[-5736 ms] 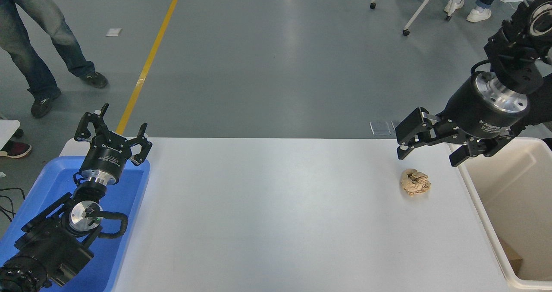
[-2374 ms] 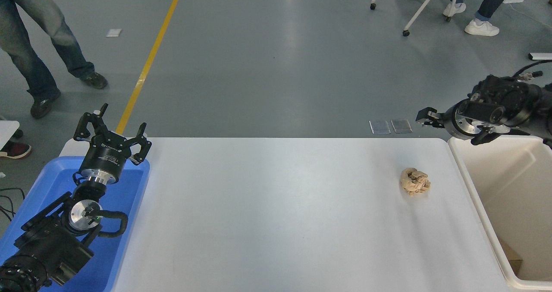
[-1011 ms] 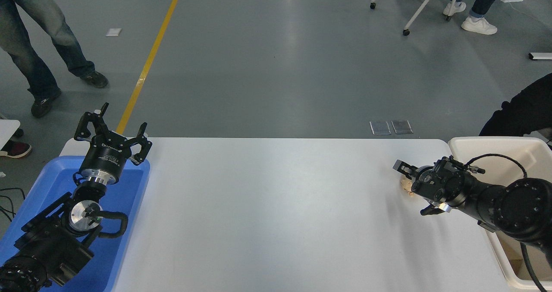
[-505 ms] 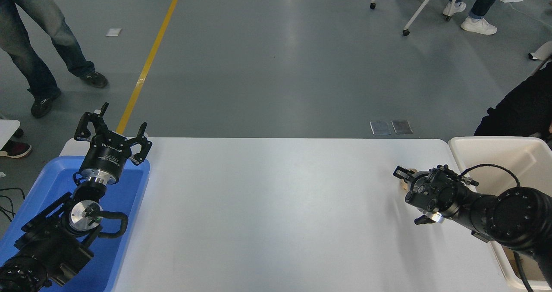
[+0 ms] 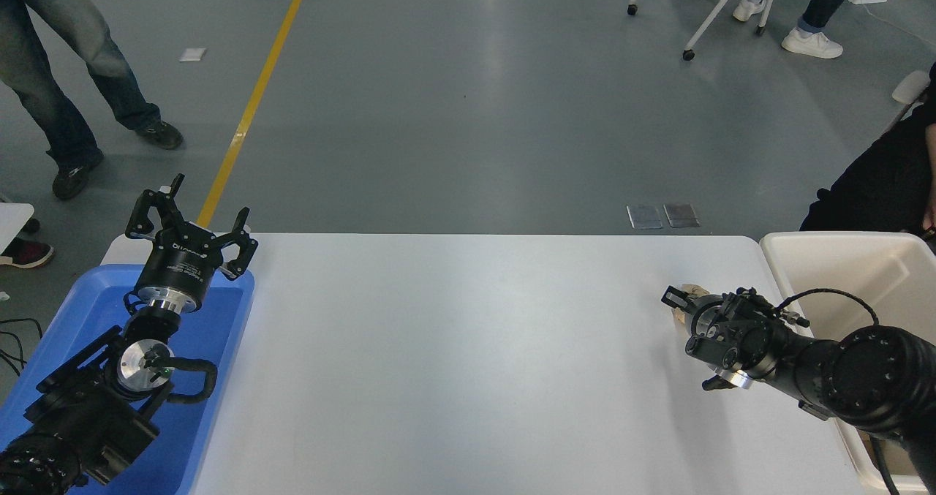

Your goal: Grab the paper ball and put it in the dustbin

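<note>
The paper ball (image 5: 691, 290) lies on the white table (image 5: 468, 349) near its right end; only a tan sliver shows past my right gripper's black body. My right gripper (image 5: 691, 340) is down at table level over the ball. It is closed on the ball, with one finger on the ball's far side and the other on its near side. The cream-white dustbin (image 5: 826, 240) stands just right of the table, and the right arm reaches across its left rim. My left gripper (image 5: 191, 228) is parked open over the blue tray at the lower left.
A shallow blue tray (image 5: 88, 297) sits at the table's left end under the left arm. A person in dark clothing (image 5: 870, 188) stands behind the dustbin. Another person's legs (image 5: 58, 78) are at the top left, and a wheeled chair (image 5: 720, 1) is at the top right.
The right arm came down from above the dustbin's far corner to the table and closed its fingers around the paper ball. Over the last second it shifted slightly nearer.
</note>
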You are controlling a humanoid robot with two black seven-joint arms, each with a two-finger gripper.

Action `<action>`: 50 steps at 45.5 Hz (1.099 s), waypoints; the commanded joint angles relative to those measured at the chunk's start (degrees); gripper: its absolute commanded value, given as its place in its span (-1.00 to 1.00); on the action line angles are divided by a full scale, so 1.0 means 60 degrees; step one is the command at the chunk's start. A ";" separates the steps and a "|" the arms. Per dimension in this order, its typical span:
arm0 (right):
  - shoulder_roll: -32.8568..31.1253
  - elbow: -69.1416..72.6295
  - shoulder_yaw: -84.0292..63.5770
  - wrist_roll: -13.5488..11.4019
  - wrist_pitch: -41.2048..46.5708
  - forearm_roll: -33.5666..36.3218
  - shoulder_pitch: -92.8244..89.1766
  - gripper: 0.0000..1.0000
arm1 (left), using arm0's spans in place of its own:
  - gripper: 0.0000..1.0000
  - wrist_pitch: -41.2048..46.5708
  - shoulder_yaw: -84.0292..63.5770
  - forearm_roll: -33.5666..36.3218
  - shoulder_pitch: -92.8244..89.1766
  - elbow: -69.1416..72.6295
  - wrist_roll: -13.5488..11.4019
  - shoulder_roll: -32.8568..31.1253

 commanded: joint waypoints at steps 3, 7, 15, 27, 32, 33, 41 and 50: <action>-0.0984 0.1242 -0.0564 0.0033 0.0124 -0.0369 0.1176 -1.00 | 0.98 -0.0015 0.0000 -0.0001 0.0014 -0.0008 -0.0005 0.0000; -0.1687 0.2238 -0.0798 0.0033 0.0388 -0.0384 0.2055 -1.00 | 0.98 -0.0015 0.0000 -0.0001 0.0014 0.0007 -0.0004 0.0000; -0.2845 0.4026 -0.1603 -0.0040 0.1134 -0.0370 0.4120 -1.00 | 0.98 -0.0015 0.0000 -0.0001 0.0014 -0.0008 -0.0005 0.0000; -0.4149 0.5551 -0.2263 -0.0069 0.2672 -0.0370 0.7021 -1.00 | 0.98 -0.0029 0.0000 -0.0001 0.0014 -0.0008 -0.0005 0.0000; -0.4545 0.5668 -0.2322 -0.0069 0.3316 -0.0384 0.7871 -1.00 | 0.98 -0.0015 0.0000 0.0014 0.0014 -0.0008 -0.0005 0.0000; -0.4603 0.5668 -0.2322 -0.0069 0.3448 -0.0384 0.8018 -1.00 | 0.98 -0.0015 0.0000 -0.0001 0.0014 0.0007 -0.0005 0.0000; -0.4911 0.5698 -0.2322 -0.0069 0.4094 -0.0618 0.8839 -1.00 | 0.98 -0.0015 0.0015 0.0014 0.0014 0.0007 -0.0005 0.0000; -0.4926 0.5698 -0.2322 -0.0084 0.4123 -0.0736 0.8854 -1.00 | 0.98 -0.0015 0.0015 -0.0001 0.0014 0.0007 -0.0005 0.0000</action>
